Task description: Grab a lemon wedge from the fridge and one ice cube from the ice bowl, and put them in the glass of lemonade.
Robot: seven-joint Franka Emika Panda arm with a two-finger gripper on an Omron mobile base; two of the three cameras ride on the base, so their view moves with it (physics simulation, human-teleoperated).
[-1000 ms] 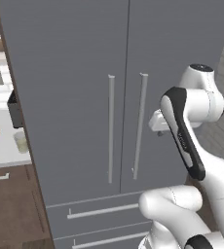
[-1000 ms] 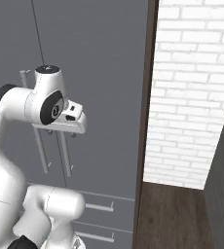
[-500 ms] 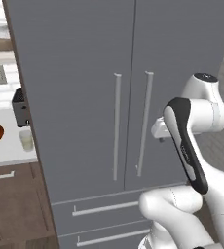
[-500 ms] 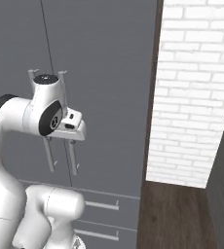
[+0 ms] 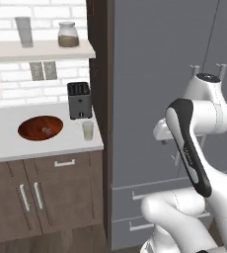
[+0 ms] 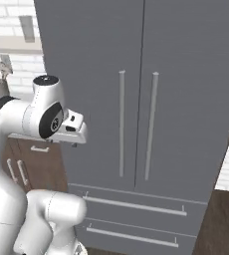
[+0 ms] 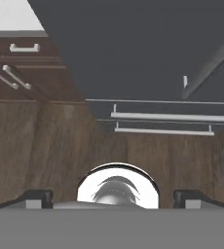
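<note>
1 gripper [image 7: 113,197]: jaws spread wide, nothing held, pointing down at wood floor [image 7: 46,141]. 1 fridge [image 6: 136,99]: grey, 2 doors shut, 2 vertical handles, 2 drawers below, just ahead of arm. On counter [image 5: 7,143] left of fridge: 1 ice bowl [image 5: 40,127], small pale pieces inside, count unclear; 1 glass of lemonade [image 5: 88,130] beside it, pale liquid; 1 toaster [image 5: 79,100] behind. Shelf [image 5: 36,49] above: 1 tall glass [image 5: 23,31], 1 jar [image 5: 68,34].

I'm looking down past my spread fingertips [image 7: 36,198] at the wood floor [image 7: 46,146]. Ahead of them stands the closed fridge [image 7: 133,53], its two drawers [image 7: 162,121] nearest; brown cabinets [image 7: 21,73] sit ahead-left.
</note>
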